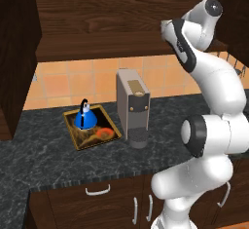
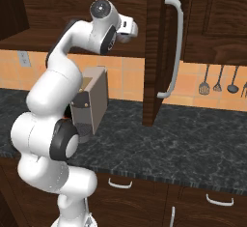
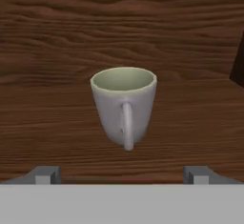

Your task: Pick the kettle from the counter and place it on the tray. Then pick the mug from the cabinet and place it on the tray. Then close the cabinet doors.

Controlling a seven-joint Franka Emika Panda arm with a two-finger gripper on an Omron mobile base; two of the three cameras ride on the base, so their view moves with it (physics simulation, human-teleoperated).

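The beige-grey mug [image 3: 124, 106] stands upright on the wood shelf of the cabinet [image 3: 47, 37], its handle turned toward my hand. My gripper [image 3: 121, 175] is open just in front of it, fingertips [image 3: 45, 174] spread wider than the mug, not touching it. The blue kettle [image 1: 85, 117] sits on the gold-rimmed tray [image 1: 104, 138], which lies on the dark counter [image 1: 39, 155]. The arm reaches up into the open cabinet [image 1: 107, 13]. Both cabinet doors stand open: the left one [image 1: 14, 67] and the right one [image 2: 157, 52] with its silver bar handle [image 2: 174, 47].
A tall grey coffee machine [image 1: 133, 107] stands on the counter right of the tray, under the arm. Kitchen utensils [image 2: 219, 81] hang on the tiled wall at the right. Drawers with white handles [image 1: 97, 190] run below the counter edge.
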